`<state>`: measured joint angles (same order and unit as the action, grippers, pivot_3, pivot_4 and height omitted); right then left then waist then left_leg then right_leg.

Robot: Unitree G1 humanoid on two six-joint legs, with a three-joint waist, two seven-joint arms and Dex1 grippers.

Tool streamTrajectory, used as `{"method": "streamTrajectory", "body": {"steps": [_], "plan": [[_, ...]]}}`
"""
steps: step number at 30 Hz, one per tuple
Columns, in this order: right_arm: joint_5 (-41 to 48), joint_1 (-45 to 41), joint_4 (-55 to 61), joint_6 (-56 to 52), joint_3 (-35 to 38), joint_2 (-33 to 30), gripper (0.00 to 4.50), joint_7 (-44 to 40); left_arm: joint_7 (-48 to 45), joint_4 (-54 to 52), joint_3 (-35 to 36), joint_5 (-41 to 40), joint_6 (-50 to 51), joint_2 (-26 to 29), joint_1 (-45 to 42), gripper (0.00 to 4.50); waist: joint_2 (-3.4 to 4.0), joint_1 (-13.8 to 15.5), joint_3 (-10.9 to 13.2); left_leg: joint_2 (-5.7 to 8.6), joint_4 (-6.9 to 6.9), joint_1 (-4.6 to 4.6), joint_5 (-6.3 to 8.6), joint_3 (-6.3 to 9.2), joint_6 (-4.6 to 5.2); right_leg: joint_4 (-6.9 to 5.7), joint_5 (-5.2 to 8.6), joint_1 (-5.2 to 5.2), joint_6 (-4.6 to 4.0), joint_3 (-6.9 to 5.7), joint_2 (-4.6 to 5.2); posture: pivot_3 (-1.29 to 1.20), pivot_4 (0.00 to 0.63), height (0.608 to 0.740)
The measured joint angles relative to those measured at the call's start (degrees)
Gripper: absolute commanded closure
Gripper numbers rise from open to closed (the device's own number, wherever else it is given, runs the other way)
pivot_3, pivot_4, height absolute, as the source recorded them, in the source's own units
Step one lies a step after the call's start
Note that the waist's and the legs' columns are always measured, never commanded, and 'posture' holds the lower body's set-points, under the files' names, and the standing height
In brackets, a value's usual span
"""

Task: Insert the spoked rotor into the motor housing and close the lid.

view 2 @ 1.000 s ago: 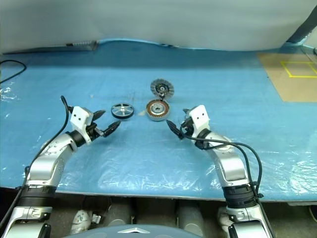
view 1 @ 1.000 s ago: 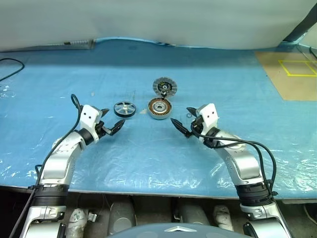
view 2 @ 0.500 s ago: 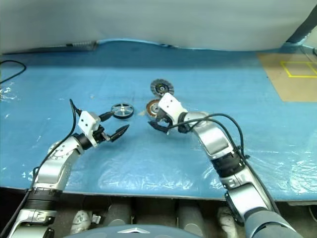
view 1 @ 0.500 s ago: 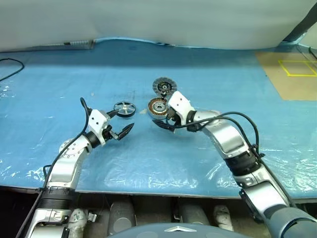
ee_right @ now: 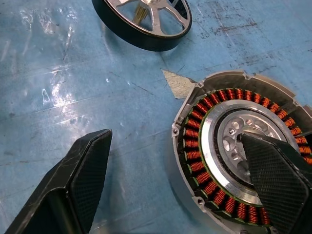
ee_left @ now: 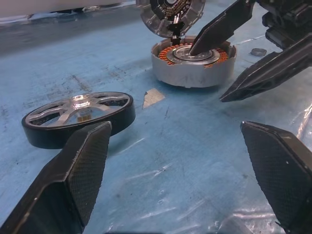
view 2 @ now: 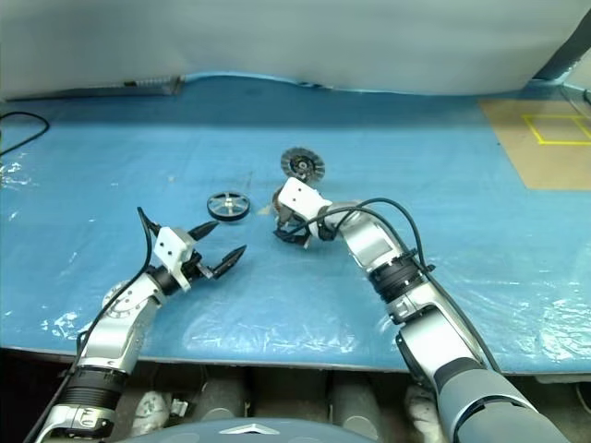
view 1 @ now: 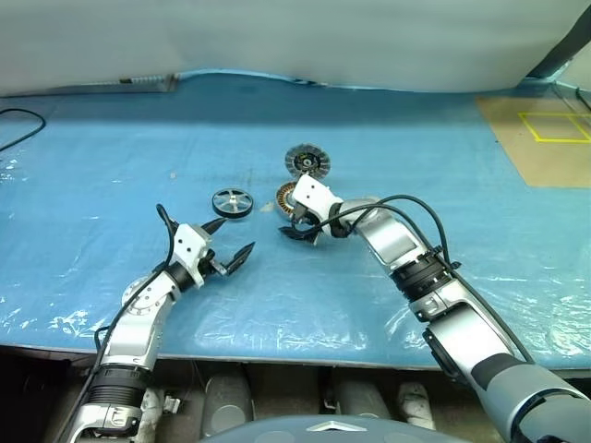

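The spoked rotor [view 1: 232,202] lies flat on the blue sheet, black-rimmed with silvery spokes. Just right of it sits the motor housing [ee_left: 192,63] with copper windings. The grey ribbed lid [view 1: 307,162] leans behind it. My right gripper [view 1: 294,223] is open and tilted down at the housing. One of its fingers [ee_right: 273,175] is over the silver centre and the other stands outside the housing's wall on the near side. Whether they touch it I cannot tell. My left gripper [view 1: 233,238] is open and empty, a little in front of the rotor [ee_left: 78,117].
A small metal ring [ee_left: 258,50] lies on the sheet beyond the housing. A brown board with yellow tape [view 1: 545,138] covers the far right corner. A black cable [view 1: 18,125] curls at the far left. The table's front edge [view 1: 277,343] runs close below both arms.
My right gripper has swung left and forward from beside the housing to over it, tipping downward. My left gripper has drawn back from the rotor and slightly right. Both stayed open.
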<state>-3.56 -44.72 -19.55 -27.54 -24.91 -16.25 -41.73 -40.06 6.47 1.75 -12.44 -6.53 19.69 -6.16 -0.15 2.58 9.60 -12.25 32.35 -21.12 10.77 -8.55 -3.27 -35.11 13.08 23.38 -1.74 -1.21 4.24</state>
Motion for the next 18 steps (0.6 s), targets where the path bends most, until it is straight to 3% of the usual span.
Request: {"method": "streamTrajectory", "body": {"steps": [3, 6, 12, 18], "plan": [[-0.62, -0.71, -0.30, -1.18, 0.00, 0.29, 0.03, -0.61, 0.21, 0.14, 0.00, 0.00, -0.03, -0.15, -0.04, 0.00, 0.00, 0.00, 0.00, 0.00, 0.08, 0.01, 0.00, 0.00, 0.00, -0.09, 0.00, 0.00, 0.00, 0.01, 0.00, 0.00, 0.150, 0.740], [-1.37, -1.44, -0.65, -2.01, -0.03, 0.20, 0.60, -1.36, 0.27, 0.46, 0.00, 0.00, -0.03, -0.26, -0.21, 0.00, 0.00, 0.00, 0.00, -0.01, 0.13, 0.01, 0.00, 0.00, 0.00, -0.14, 0.00, 0.00, 0.00, 0.02, 0.00, 0.00, 0.150, 0.740], [-3.26, -2.08, 0.79, -3.62, -0.53, -1.13, 2.64, -3.98, 0.38, 1.11, 0.09, -0.07, -0.04, -0.63, -0.66, 0.00, -0.01, 0.05, 0.00, -0.01, 0.13, 0.02, 0.00, 0.00, 0.00, -0.15, 0.00, 0.00, -0.01, 0.02, 0.00, 0.00, 0.150, 0.740], [-3.39, 0.69, 8.24, -8.13, -1.16, -1.83, 2.70, -6.96, 0.35, 1.77, 0.36, -0.19, -0.04, -0.86, -1.72, 0.00, -0.01, -0.03, -0.01, -0.03, 0.13, 0.07, 0.00, 0.00, 0.00, -0.21, 0.01, 0.00, -0.02, 0.03, 0.00, 0.00, 0.150, 0.740]]}}
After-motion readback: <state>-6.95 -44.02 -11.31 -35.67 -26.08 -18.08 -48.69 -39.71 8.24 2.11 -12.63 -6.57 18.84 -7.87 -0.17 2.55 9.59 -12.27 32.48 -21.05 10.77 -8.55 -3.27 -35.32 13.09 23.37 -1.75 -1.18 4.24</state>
